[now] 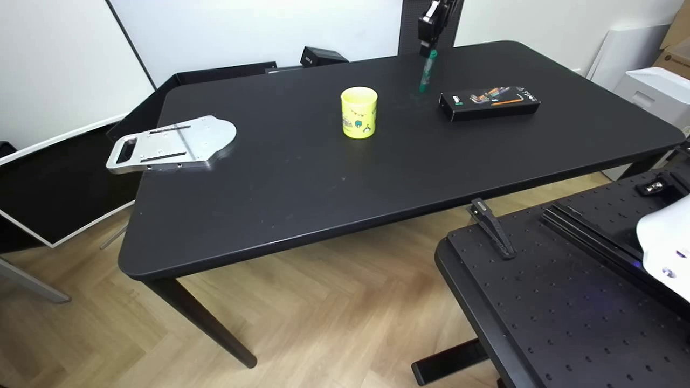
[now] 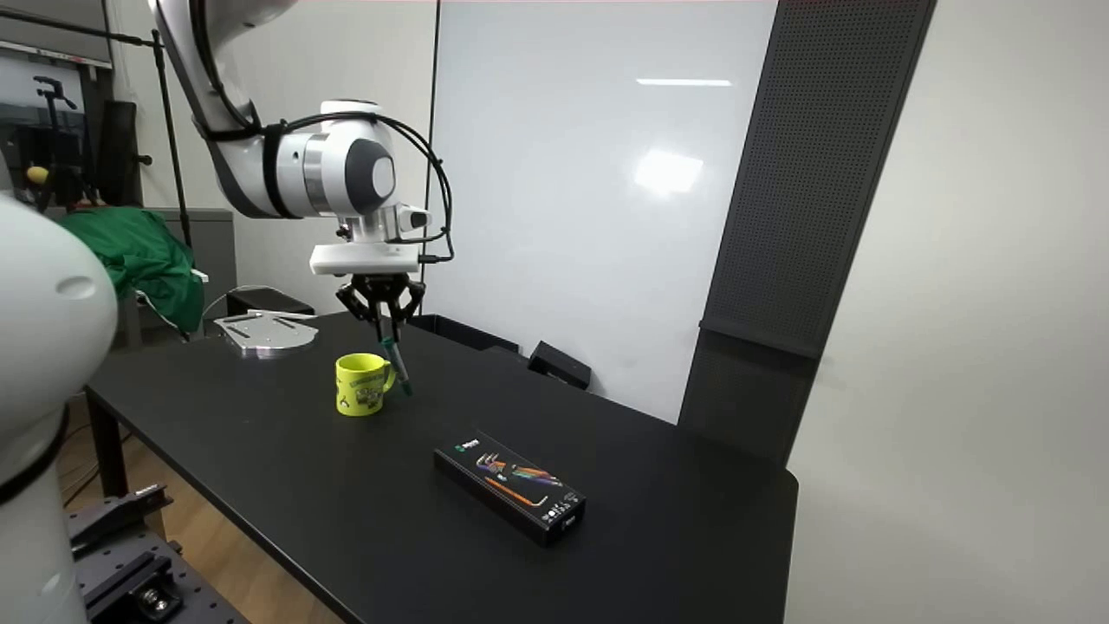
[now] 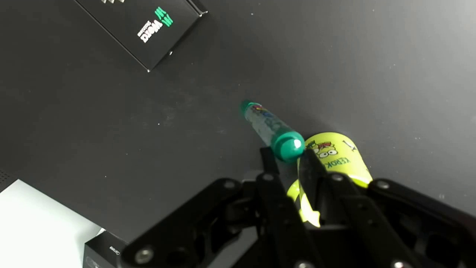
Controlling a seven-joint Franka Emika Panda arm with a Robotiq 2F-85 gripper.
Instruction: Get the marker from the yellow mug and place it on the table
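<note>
While one claw (image 3: 288,157) grips one green marker (image 3: 268,127), slanted over the worktop (image 1: 302,178), one yellow mug (image 1: 359,114) near it, both well in from the corners, one silver metal plate (image 1: 202,139) overhanging one short edge, one black box (image 1: 488,108) toward the other

The mug (image 1: 359,116) and box (image 1: 490,106) sit apart on the table (image 1: 296,178).

You have a marker (image 3: 268,127) that looks like plastic, its rounded end glossy, and a smooth mug (image 1: 359,114) whose material you cannot tell. Your table (image 1: 280,178) is matt, with faint smudges. You also see a smooth metal plate (image 1: 167,143), a slightly shiny, card-like box (image 2: 511,485), wrinkled cloth (image 2: 143,260), a glossy whiteboard (image 2: 589,234) catching bright reflections, and a wood-look floor (image 1: 334,291).
</note>
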